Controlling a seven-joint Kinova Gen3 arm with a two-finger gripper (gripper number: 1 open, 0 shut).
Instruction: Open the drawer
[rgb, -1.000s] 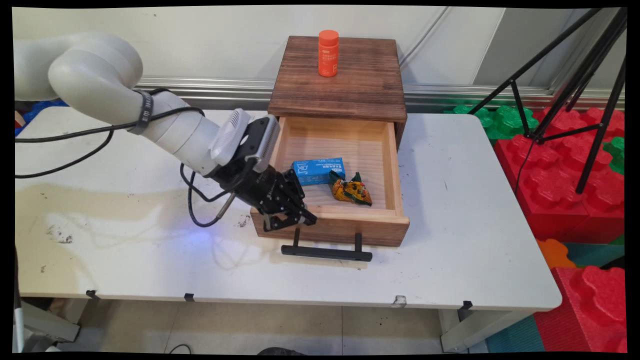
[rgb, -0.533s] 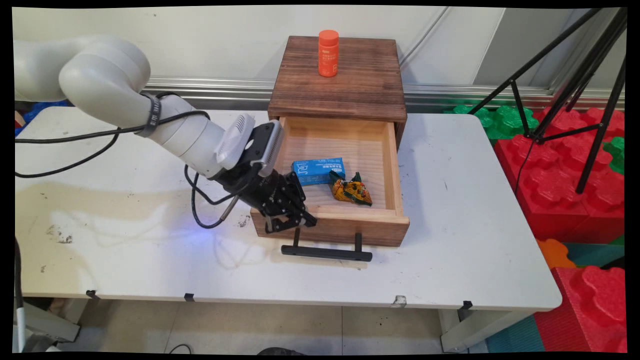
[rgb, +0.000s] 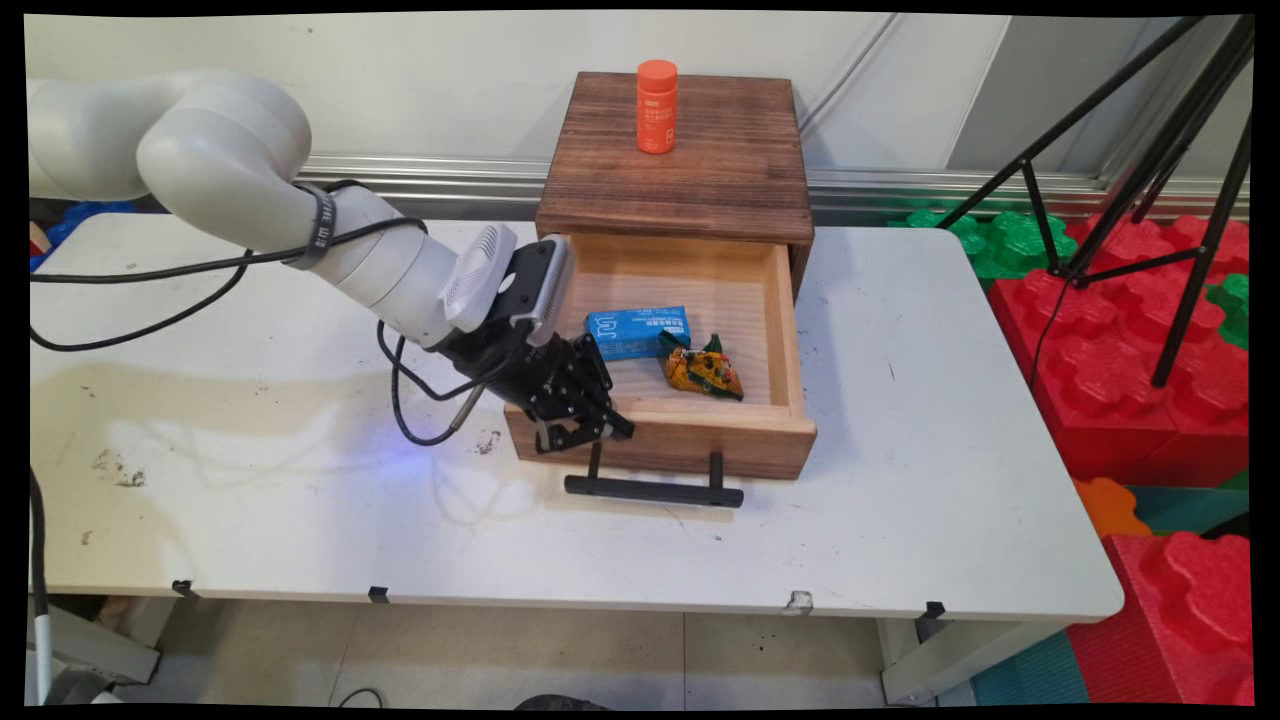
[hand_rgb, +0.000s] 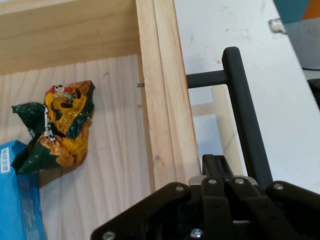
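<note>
Gripper: the black two-finger gripper (rgb: 590, 433) is sitting at frame centre in the main view, pressing against the front panel of the drawer (rgb: 680, 440) at its left end; its fingers are drawn together, clamping nothing that can be seen.
Hand view: the linkage is rising from the bottom edge, with the drawer's pale front board (hand_rgb: 165, 100) running up the middle and the black bar handle (hand_rgb: 247, 115) lying just right of it.
Handle: in the main view the handle (rgb: 655, 490) is standing off the front panel on two short posts, just below and right of the fingertips; contact cannot be told.
Drawer: light wood, pulled out of a dark-topped wooden cabinet (rgb: 680, 150) at upper centre, and standing open.
Contents: a blue box (rgb: 638, 332) is lying toward the drawer's left, with a crumpled yellow-and-green snack packet (rgb: 703, 370) touching its lower right corner.
Cabinet top: an orange bottle (rgb: 656, 106) is standing upright near the back edge.
Table: white, scuffed and stained (rgb: 250, 470).
</note>
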